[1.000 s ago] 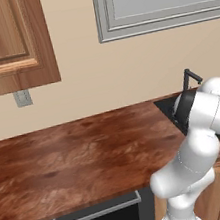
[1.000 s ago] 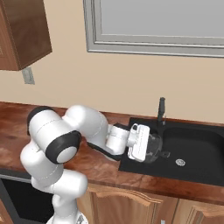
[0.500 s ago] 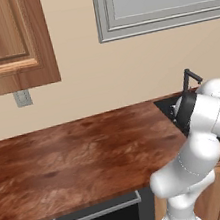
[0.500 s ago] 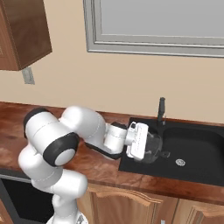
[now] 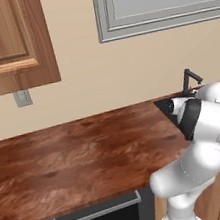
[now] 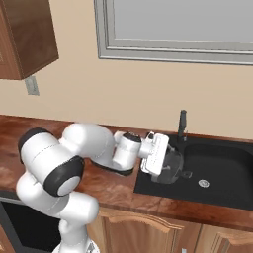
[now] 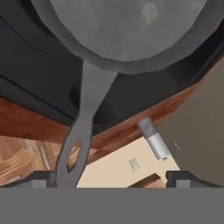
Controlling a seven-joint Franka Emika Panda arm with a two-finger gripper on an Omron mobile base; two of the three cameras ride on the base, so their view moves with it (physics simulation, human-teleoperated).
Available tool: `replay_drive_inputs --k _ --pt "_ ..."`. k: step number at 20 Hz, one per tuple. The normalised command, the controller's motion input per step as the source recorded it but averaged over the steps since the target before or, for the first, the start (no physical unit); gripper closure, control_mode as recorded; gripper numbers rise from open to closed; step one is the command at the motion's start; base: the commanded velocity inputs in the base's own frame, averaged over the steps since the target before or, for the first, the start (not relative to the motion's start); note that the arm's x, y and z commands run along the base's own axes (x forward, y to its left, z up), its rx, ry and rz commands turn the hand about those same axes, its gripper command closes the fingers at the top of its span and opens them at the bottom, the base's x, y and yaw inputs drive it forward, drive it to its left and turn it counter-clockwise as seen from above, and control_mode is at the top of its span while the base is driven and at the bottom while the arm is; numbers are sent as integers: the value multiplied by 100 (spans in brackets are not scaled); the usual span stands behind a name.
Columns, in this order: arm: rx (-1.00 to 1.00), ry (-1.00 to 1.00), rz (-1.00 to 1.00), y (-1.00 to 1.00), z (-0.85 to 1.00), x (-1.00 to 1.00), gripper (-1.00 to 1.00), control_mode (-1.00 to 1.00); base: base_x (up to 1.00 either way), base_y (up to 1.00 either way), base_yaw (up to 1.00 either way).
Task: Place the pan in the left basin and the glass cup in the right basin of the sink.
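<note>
The pan (image 7: 127, 30), round and dark grey, lies over the black sink (image 6: 222, 197). Its handle (image 7: 85, 113) runs back towards my left fingertip (image 7: 41, 179) and passes just inside it. My gripper (image 7: 111, 179) is open wide, with the jaws standing far apart. In the right base view the gripper (image 6: 173, 168) hangs over the left basin (image 6: 148, 187) with the pan (image 6: 174, 159) at its tips. The right basin (image 6: 227, 170) has a silver drain (image 6: 203, 183). A small pale grey cylinder (image 7: 153, 140) stands beyond the sink; I cannot tell whether it is the glass cup.
A slim dark faucet (image 6: 182, 126) rises at the sink's back edge, close behind the hand. The wooden counter (image 5: 79, 157) stretches to the left of the sink. A wall cabinet (image 5: 4, 43) hangs above it, and a window frame (image 6: 173, 29) sits over the sink.
The hand has drawn back a little to the left, away from the pan. The pan stays where it was and the jaws stay wide.
</note>
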Motion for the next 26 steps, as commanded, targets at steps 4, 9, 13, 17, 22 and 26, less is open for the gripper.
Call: replay_drive_inputs --k 4,9,13,17,22,26 --pt "5 0 -9 9 37 -12 -100 -100 0 0 0" --pt "10 -2 -9 17 33 -15 -100 -100 0 0 0" --pt "16 -6 -9 17 27 -23 -100 -100 0 0 0" --pt "20 -17 -10 18 18 -29 -100 -100 0 0 0" --pt "22 -22 -13 18 19 -28 -100 -100 0 0 0" --pt "22 -20 -15 22 23 -24 -100 -100 0 0 0"
